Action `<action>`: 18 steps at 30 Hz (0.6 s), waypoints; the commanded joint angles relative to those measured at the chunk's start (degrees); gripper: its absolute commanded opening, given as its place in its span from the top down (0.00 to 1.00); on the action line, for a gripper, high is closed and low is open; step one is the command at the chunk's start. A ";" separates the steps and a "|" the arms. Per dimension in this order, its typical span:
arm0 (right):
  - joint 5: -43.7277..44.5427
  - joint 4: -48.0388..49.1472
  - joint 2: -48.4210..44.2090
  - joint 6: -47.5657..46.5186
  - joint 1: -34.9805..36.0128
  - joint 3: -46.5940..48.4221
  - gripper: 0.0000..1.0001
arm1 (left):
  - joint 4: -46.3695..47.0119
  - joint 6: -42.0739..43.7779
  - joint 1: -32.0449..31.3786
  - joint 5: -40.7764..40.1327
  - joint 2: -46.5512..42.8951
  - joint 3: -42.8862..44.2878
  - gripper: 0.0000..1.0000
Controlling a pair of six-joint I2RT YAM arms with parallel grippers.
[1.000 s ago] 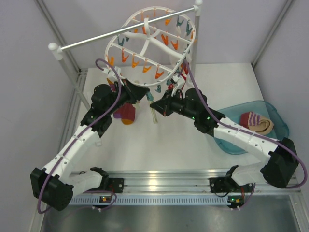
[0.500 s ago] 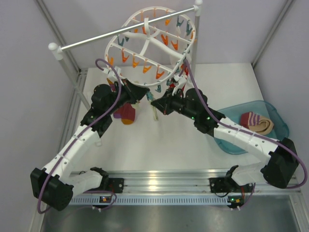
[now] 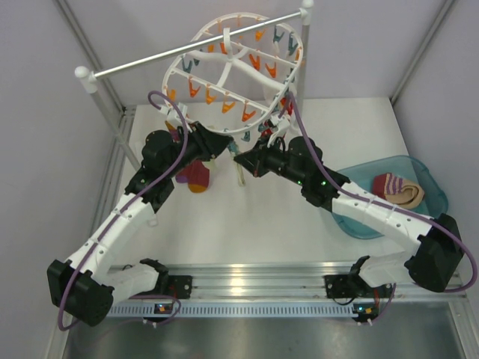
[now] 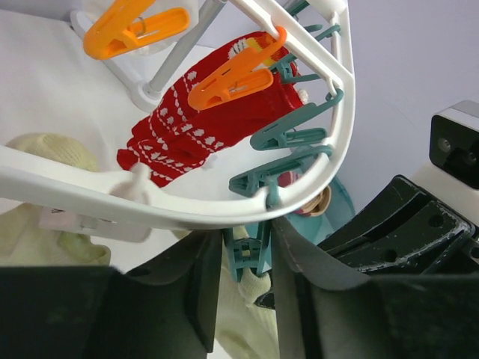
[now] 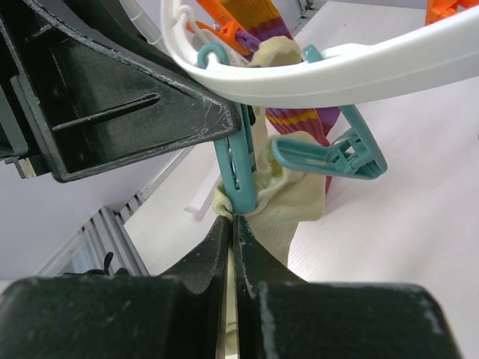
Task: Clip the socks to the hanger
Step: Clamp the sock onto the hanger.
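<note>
The white oval hanger hangs from the rail, its rim in both wrist views. One cream sock hangs under its near rim, its cuff in a teal clip. My left gripper is opening around that teal clip, one finger on each side, with the sock below. My right gripper is shut on the sock just under the clip; it also shows in the top view. A striped sock bundle lies in the teal tray.
A maroon sock with an orange end hangs from the hanger left of the cream one. A red patterned sock hangs on a teal clip. The metal rail stands on white posts. The teal tray sits at the right.
My right gripper has edged slightly up toward the hanger rim with the sock. The left gripper is opening around the clip.
</note>
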 commanded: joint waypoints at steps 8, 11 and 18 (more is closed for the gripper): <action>1.67 5.46 -1.61 -1.38 0.84 2.00 1.00 | 0.56 0.28 0.95 -0.63 -1.50 0.51 0.45; 0.97 5.64 -1.52 -1.82 0.84 2.09 1.00 | 0.30 1.41 1.13 -0.63 -2.20 0.77 0.42; -1.58 2.48 -4.59 -7.27 -0.13 0.78 0.72 | -1.64 1.86 3.59 -0.72 -3.96 0.69 0.56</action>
